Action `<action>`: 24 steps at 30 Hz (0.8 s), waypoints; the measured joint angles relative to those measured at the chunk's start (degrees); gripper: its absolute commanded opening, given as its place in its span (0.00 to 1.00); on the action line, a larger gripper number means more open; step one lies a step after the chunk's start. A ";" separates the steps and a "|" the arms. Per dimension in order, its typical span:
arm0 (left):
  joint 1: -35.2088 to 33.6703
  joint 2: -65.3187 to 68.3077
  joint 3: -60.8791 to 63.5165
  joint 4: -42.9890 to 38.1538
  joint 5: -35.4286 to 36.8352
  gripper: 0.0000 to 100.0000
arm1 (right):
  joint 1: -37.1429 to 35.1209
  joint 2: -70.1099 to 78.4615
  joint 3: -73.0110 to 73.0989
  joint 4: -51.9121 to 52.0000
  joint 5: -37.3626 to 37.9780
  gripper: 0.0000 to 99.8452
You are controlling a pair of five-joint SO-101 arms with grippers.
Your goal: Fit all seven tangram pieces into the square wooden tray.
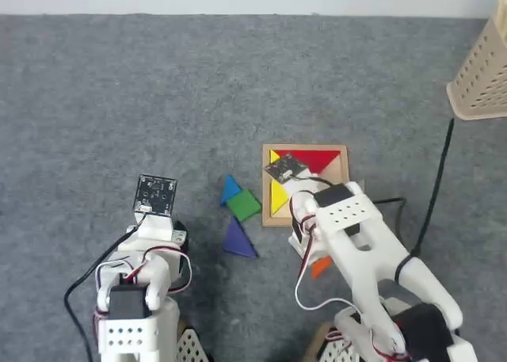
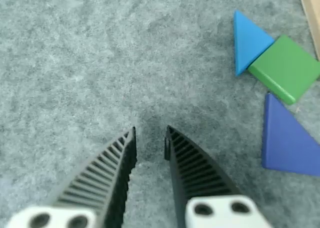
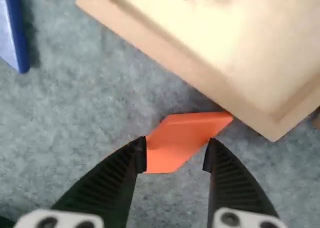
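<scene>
The square wooden tray (image 1: 305,149) lies mid-table with a red triangle (image 1: 313,161) and yellow pieces (image 1: 278,194) in it. Left of it on the carpet lie a light blue triangle (image 1: 230,188), a green square (image 1: 244,206) and a dark blue triangle (image 1: 238,240). An orange parallelogram (image 3: 184,138) lies flat on the carpet against the tray's corner (image 3: 270,123). My right gripper (image 3: 175,143) stands open with one finger on each side of it. My left gripper (image 2: 150,133) hovers over bare carpet, open by a narrow gap and holding nothing, beside the same loose pieces (image 2: 285,68).
A beige perforated basket (image 1: 483,69) stands at the far right edge. A black cable (image 1: 436,188) runs down the right side toward the right arm. Grey carpet (image 1: 158,85) covers the table's far and left parts.
</scene>
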 measured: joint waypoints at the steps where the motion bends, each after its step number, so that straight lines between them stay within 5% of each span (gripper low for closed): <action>1: 0.00 0.00 0.00 0.00 0.00 0.09 | 0.00 0.00 0.79 -0.53 0.00 0.20; 24: 0.00 0.00 0.00 0.00 0.00 0.09 | -0.35 -0.97 3.08 -2.20 -0.09 0.20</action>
